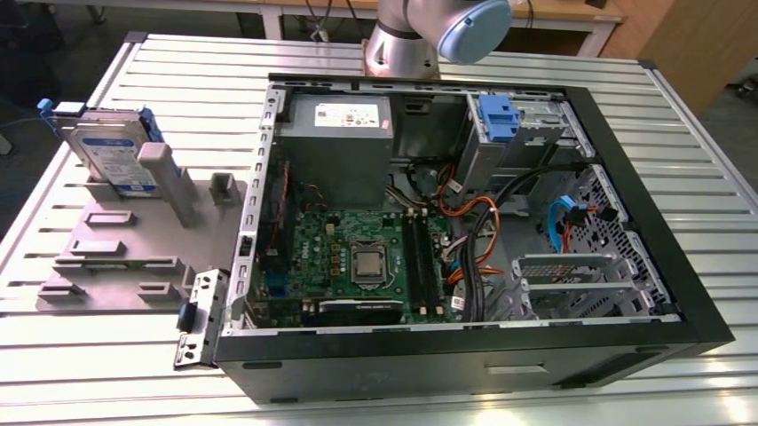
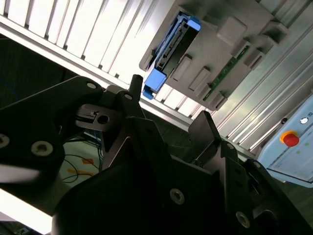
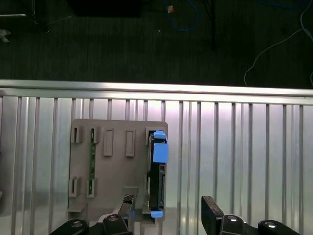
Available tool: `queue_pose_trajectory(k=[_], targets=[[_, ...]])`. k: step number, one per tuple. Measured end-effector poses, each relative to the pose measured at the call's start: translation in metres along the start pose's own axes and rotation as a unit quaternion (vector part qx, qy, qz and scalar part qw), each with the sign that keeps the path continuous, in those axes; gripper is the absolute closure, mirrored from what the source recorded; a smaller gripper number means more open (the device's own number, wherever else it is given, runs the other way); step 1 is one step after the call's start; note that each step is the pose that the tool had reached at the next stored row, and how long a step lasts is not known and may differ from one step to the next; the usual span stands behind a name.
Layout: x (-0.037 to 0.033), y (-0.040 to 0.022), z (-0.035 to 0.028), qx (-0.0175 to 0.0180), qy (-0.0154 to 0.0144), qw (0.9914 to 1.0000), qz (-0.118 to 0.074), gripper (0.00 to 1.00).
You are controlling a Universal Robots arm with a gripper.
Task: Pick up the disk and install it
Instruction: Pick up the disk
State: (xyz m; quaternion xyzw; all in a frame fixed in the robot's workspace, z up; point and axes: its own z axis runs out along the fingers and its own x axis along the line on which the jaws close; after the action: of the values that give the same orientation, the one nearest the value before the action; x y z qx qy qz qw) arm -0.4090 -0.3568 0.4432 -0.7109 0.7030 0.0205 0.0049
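Gripper [image 3: 167, 199]: fingers spread wide with nothing between them, in both wrist views [image 2: 169, 100]. It hangs clear above the work and touches nothing. In the first wrist view one end of the disk lines up with the gap between the fingers [image 3: 126, 205], nearer to one of them.

Table [image 1: 663, 115]: slatted aluminium top that carries everything; its edge rail shows in the first wrist view [image 3: 244, 90].

Computer case [image 1: 663, 266]: lies on its side with the side panel off and the interior exposed. It takes up the middle and the exterior view's right.

Arm [image 1: 427, 35]: a silver and pale blue joint beyond the far edge of the case.

Fixture [image 1: 106, 257]: grey slotted holder plate on the table, just beside the case on the exterior view's left. It is also seen in both wrist views [image 3: 117, 171] [image 2: 230, 54].

Power supply [image 1: 335, 133]: grey box with a white sticker in the far corner of the case.

Motherboard [image 1: 355, 257]: green, on the case floor, with the processor [image 1: 371, 264] at its centre.

Disk [image 1: 106, 155]: stands on edge in a fixture slot, outside the case and not yet picked up. Its blue carrier frame runs around it. The first wrist view shows it edge-on [image 3: 157, 176], and so does the second [image 2: 171, 46].

Memory stick [image 3: 91, 152]: thin green strip in another fixture slot, well apart from the disk.
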Motion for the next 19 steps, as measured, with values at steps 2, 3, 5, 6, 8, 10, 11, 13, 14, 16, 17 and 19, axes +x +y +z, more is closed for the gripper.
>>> queue_pose_trajectory(k=[2,3,5,6,8,10,11,13,14,16,17,19], targets=[[0.0,0.0,0.0008,0.0,0.0,1.0,0.0,0.35],[0.0,0.0,0.0011,0.0,0.0,1.0,0.0,0.35],[0.0001,0.0,0.0017,0.0,0.0,1.0,0.0,0.35],[0.0001,-0.0001,0.002,0.0,0.0,1.0,0.0,0.35],[0.0001,-0.0001,0.0027,0.0,0.0,1.0,0.0,0.35],[0.0001,-0.0001,0.0033,0.0,0.0,1.0,0.0,0.35],[0.0001,-0.0001,0.0036,0.0,0.0,1.0,0.0,0.35],[0.0002,-0.0001,0.0044,0.0,0.0,1.0,0.0,0.35],[0.0002,-0.0001,0.0047,0.0,0.0,1.0,0.0,0.35],[0.0002,-0.0001,0.0054,0.0,-0.0001,1.0,0.0,0.35],[0.0002,-0.0001,0.0057,0.0,-0.0001,1.0,0.0,0.35],[0.0002,-0.0001,0.006,-0.0001,0.0,1.0,0.0,0.35]])
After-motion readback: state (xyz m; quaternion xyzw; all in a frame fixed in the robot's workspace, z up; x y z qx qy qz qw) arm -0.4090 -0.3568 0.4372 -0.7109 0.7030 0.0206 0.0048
